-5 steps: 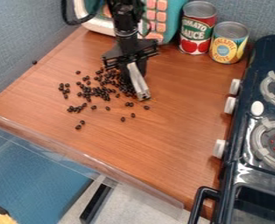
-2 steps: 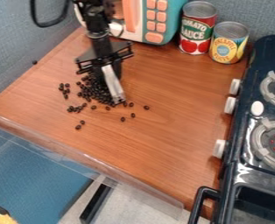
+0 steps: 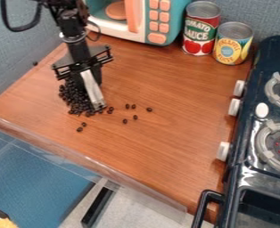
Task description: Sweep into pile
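The gripper (image 3: 90, 87) hangs down at the left part of the wooden surface, with a light grey flat bar (image 3: 93, 90) pointing down and slightly to the right at its tip. Dark beans (image 3: 77, 99) are crowded together against the left side of the bar. To the right of the bar, several loose beans (image 3: 130, 107) lie scattered. Two more beans (image 3: 81, 127) rest below the crowd, toward the front edge. Part of the crowd is hidden behind the gripper.
A toy microwave (image 3: 148, 22) stands at the back, with a tomato sauce can (image 3: 200, 29) and a pineapple can (image 3: 232, 43) beside it. A toy stove (image 3: 249, 156) lines the right side. The wooden table (image 3: 160, 147) ends at a clear front rim (image 3: 88, 160).
The gripper and bar have moved left and slightly down across the wood. Beans that were spread out are now packed more tightly to the left, and more of the microwave is uncovered.
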Action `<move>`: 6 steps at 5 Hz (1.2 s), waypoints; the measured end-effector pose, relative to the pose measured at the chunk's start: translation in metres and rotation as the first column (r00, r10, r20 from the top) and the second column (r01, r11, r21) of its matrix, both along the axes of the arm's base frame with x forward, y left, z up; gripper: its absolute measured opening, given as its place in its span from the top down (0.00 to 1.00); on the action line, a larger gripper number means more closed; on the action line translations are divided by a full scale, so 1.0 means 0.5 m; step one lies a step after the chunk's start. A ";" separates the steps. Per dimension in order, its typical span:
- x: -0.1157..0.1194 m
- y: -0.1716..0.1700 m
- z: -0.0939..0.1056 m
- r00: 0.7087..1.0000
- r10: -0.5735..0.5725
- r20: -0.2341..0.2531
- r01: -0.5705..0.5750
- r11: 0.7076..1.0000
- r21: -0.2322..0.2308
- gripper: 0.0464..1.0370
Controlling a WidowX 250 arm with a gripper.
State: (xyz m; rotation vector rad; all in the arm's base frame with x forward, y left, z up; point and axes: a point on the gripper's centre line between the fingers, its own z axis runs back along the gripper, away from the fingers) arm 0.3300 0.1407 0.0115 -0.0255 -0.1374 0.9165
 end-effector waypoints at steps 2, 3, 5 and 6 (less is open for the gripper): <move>-0.031 0.012 0.010 0.999 0.037 0.002 -0.036 0.998 -0.041 0.66; -0.022 -0.022 0.034 0.998 0.063 0.017 -0.061 0.993 -0.102 0.66; 0.029 -0.164 0.082 0.998 -0.009 0.062 0.019 0.986 -0.167 0.66; 0.050 -0.237 0.083 0.993 -0.072 0.090 0.085 0.986 -0.145 0.66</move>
